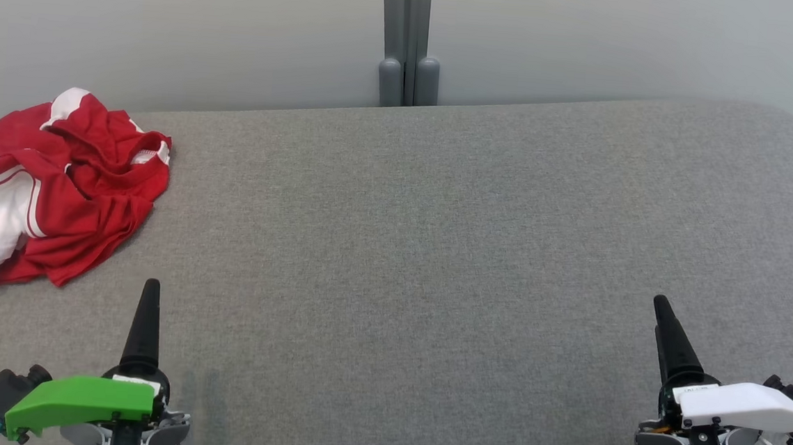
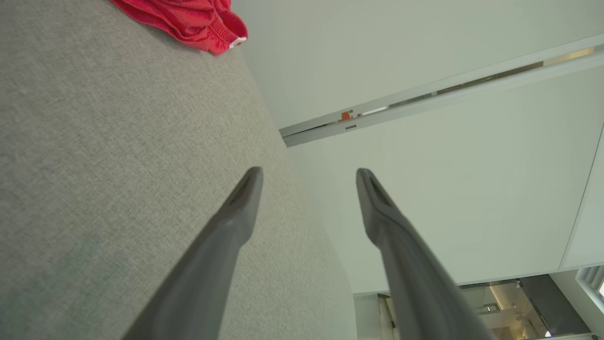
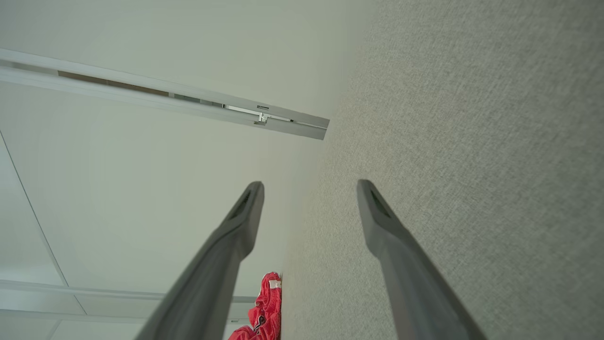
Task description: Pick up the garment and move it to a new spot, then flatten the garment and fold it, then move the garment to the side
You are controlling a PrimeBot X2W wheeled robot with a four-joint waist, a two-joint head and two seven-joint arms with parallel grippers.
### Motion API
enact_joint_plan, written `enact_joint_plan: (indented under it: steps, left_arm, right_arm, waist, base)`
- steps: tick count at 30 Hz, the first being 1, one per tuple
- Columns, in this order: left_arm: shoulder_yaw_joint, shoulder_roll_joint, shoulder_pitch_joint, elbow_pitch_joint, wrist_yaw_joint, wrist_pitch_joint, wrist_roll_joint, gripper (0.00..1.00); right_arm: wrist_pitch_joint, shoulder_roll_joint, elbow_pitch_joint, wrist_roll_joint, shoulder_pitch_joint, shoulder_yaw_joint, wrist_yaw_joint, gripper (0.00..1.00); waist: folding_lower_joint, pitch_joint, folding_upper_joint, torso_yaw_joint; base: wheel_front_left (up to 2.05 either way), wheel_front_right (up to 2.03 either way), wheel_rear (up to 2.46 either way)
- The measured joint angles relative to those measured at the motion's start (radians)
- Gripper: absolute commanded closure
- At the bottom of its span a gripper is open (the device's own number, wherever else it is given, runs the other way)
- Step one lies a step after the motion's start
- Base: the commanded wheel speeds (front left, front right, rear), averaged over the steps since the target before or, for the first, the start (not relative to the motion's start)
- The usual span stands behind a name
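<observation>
Garment lies crumpled on grey surface

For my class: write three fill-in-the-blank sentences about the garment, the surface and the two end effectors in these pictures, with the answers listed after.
1. The crumpled garment is red and ____.
2. It lies toward the robot's ____ side of the grey surface.
3. The left end effector and right end effector both stand ____, holding nothing.

Missing words: white; left; open.
</observation>
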Motion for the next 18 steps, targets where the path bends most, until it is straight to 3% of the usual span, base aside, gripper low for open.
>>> enact_joint_plan:
  steps: [8, 18]
  left_arm:
    - [-0.049, 0.0, 0.008, -0.044, 0.035, -0.029, 0.185, 0.0]
    - [-0.087, 0.001, 0.024, -0.063, 0.073, -0.063, 0.378, 0.0]
  right_arm:
    - [-0.03, -0.002, -0.042, -0.225, 0.004, 0.023, 0.0, 0.0]
    - [-0.064, -0.002, -0.067, -0.414, 0.012, 0.054, 0.0, 0.0]
  waist:
    - [0.0, -0.001, 0.0, 0.0]
    - [0.0, -0.003, 0.0, -0.002]
  base:
    - [0.0, 0.0, 0.0]
    - [0.0, 0.0, 0.0]
